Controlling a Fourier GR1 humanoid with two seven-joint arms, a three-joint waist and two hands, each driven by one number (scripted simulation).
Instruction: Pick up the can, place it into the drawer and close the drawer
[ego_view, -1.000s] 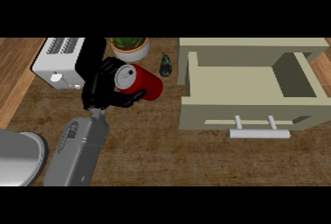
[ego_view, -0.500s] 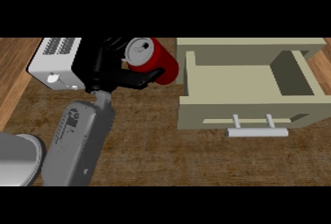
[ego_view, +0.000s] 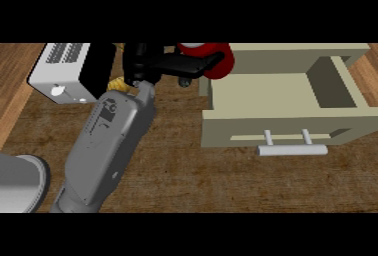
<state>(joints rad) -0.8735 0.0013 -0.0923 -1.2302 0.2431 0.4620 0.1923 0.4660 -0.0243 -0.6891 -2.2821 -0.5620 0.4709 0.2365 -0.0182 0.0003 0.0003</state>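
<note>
Left hand (ego_view: 166, 64), black, sits at the head view's 12 o'clock, its fingers curled round the red can (ego_view: 212, 57), which is lifted and lies against the drawer's far-left corner, partly cut by the upper edge. Its grey forearm (ego_view: 111, 135) runs down to 7 o'clock.

At 2 to 3 o'clock the beige drawer (ego_view: 284, 107) stands pulled out, its inside bare and open from above; the left wall rises just beside the can. Its front panel carries a pale bar handle (ego_view: 292, 149) at 4 o'clock, with free counter below and to the right of it.

At 10 o'clock a white toaster (ego_view: 65, 72) stands just left of the hand. A grey rounded body (ego_view: 21, 182) shows at 8 o'clock, against the left edge. Brown wood-grain counter (ego_view: 221, 185) fills the lower middle; a lighter wooden strip runs along the left edge. No right hand shows.
</note>
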